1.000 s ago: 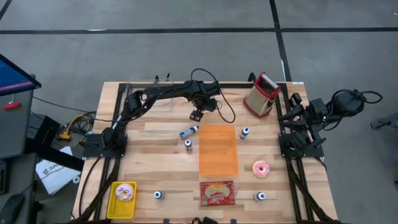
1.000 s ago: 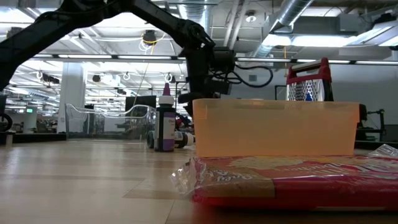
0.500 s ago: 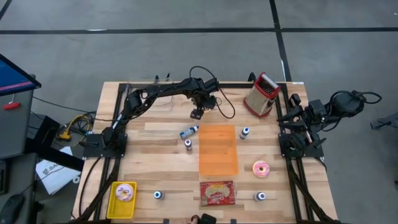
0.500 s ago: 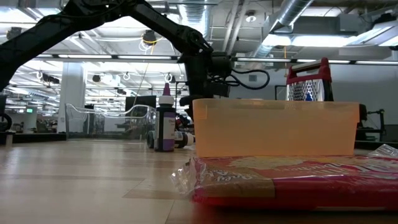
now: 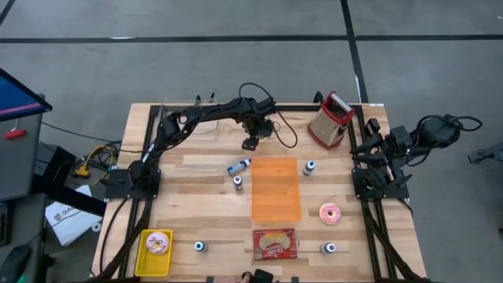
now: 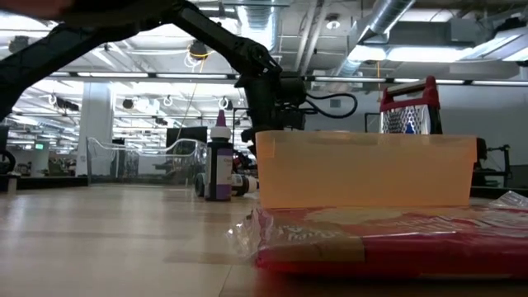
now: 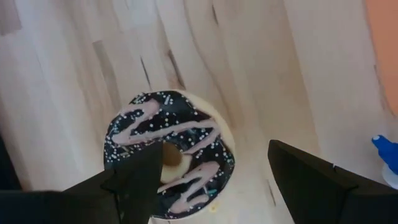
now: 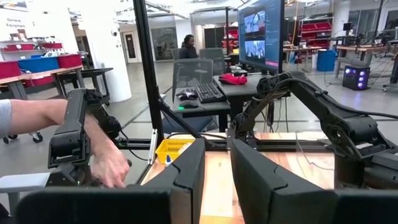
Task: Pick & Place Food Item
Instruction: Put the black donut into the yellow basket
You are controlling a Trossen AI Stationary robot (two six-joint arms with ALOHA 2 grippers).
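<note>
A chocolate-glazed donut point(image 7: 168, 162) with pink drizzle and sprinkles lies flat on the wooden table point(image 7: 267, 68). My left gripper point(image 7: 211, 171) hangs over it, open and pointing steeply down, one finger over the donut and the other off to its side. In the high view this gripper point(image 5: 250, 144) is at the far middle of the table and hides the donut. In the low view the gripper point(image 6: 272, 115) stands behind the orange bin point(image 6: 363, 169). My right gripper point(image 8: 217, 146) waits raised at the table's right edge point(image 5: 363, 145), level, with a narrow empty gap between its fingers. My left gripper has one finger point(image 7: 134, 183) in front of the donut's edge point(image 7: 115, 152) in the wrist view, and I cannot tell whether it touches. The other finger point(image 7: 298, 174) stands clear of the donut, with bare table between them.
Near the gripper are an orange bin point(image 5: 275, 190), a fallen blue-capped bottle point(image 5: 239, 167) and upright small bottles point(image 5: 310, 167). A red grater point(image 5: 332, 118) stands far right. A pink donut point(image 5: 330, 213), a red snack pack point(image 5: 275, 244) and a yellow tray point(image 5: 155, 250) lie nearer. A person's hand point(image 8: 109, 163) shows beyond the table.
My left gripper has turned a little over the donut and edged slightly toward the table's far edge. Its finger gap looks unchanged.
</note>
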